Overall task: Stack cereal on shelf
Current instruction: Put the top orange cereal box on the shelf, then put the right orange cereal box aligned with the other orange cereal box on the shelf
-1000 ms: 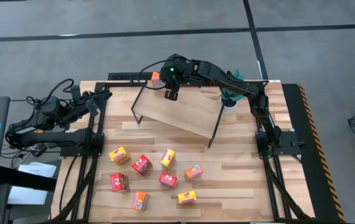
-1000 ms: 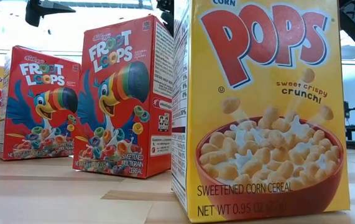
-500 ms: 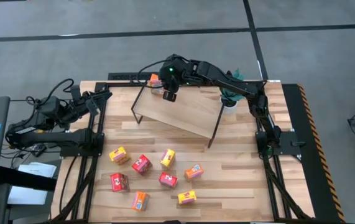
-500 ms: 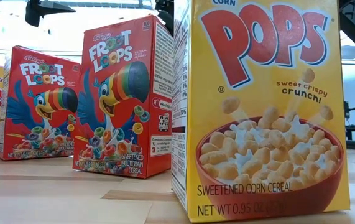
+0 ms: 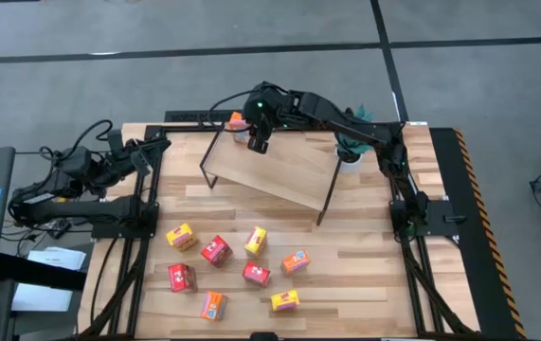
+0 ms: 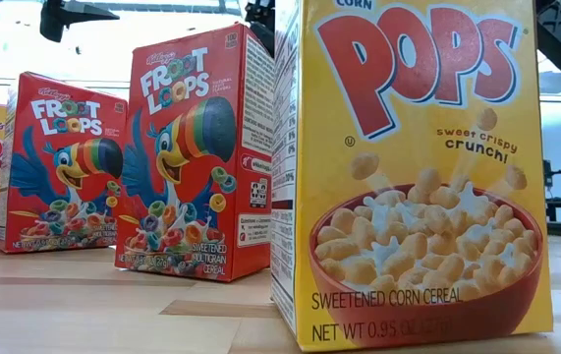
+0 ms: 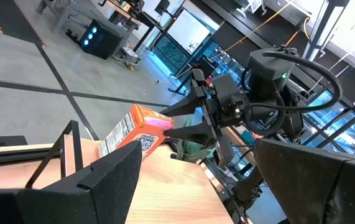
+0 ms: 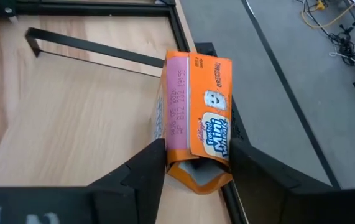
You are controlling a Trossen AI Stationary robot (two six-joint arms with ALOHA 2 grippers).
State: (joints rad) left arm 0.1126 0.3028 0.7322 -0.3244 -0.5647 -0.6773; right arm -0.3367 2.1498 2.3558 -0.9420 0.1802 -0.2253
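Observation:
An orange Mini-Wheats cereal box (image 8: 196,106) lies between the fingers of my right gripper (image 8: 196,171) over the far left corner of the light-wood shelf (image 5: 279,172). It also shows in the high view (image 5: 237,120) and, tilted, in the left wrist view (image 7: 133,127). Several red, orange and yellow cereal boxes (image 5: 216,250) stand on the tabletop near its front. My left gripper (image 7: 208,186) is open and empty at the table's left edge. My right gripper pinches the orange box near its near end (image 8: 177,158), the pink narrow side facing back between the fingers. The fingers come slanting down from the table's right and lie along the box. The box sticks out past the fingertips, tilted. I cannot tell whether it rests on the shelf.
The low view is filled by a Corn Pops box (image 6: 418,177) and two Froot Loops boxes (image 6: 196,157) standing on the planks. A small green plant in a white pot (image 5: 350,147) stands at the shelf's far right. Black frame rails (image 5: 147,189) run along the table's sides.
My right gripper has hardly moved over the shelf. The orange box stays at about the same place.

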